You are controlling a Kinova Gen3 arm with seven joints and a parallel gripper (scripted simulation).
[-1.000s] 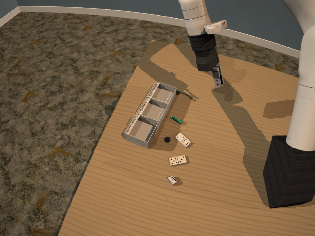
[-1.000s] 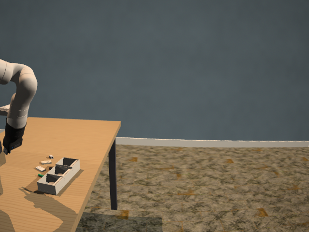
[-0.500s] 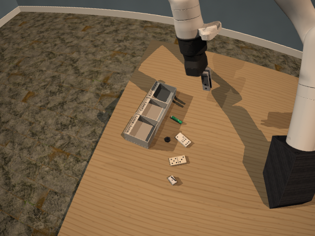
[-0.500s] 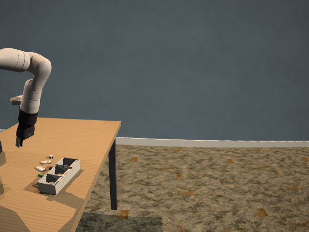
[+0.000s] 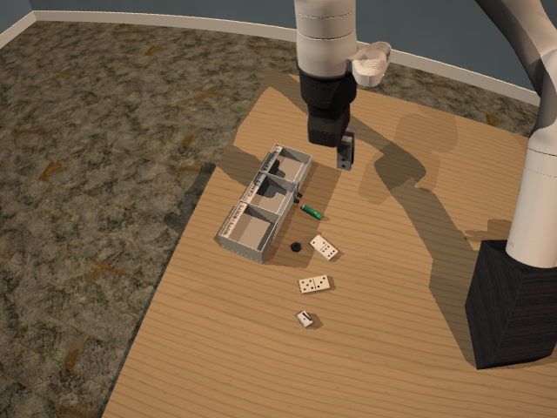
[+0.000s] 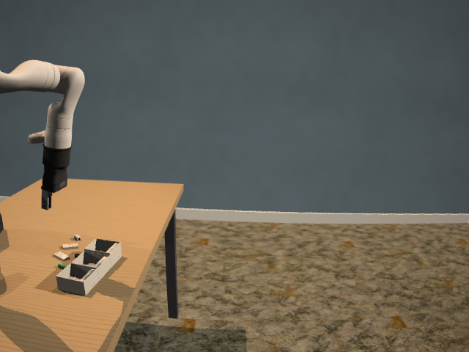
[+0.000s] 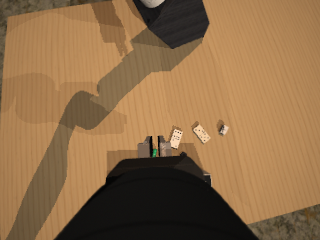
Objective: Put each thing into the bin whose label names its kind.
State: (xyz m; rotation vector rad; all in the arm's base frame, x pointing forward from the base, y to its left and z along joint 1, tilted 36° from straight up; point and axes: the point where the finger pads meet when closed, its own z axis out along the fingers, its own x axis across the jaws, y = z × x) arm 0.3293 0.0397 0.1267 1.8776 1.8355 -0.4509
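A row of three grey labelled bins (image 5: 265, 202) stands near the table's left edge; it also shows in the exterior view (image 6: 90, 266). All three look empty. Beside them lie a green cylinder (image 5: 311, 212), a black nut (image 5: 295, 246), two dominoes (image 5: 323, 247) (image 5: 313, 284) and a small white block (image 5: 304, 318). My gripper (image 5: 345, 164) (image 6: 46, 204) hangs high above the table, over the green cylinder, fingers nearly together and empty. In the wrist view the fingers frame the green cylinder (image 7: 155, 151) far below.
The robot's black base (image 5: 513, 306) stands at the table's right side. The bins sit close to the table edge, with the floor beyond. The wrist view shows the dominoes (image 7: 176, 138) (image 7: 201, 132) and the white block (image 7: 223, 129).
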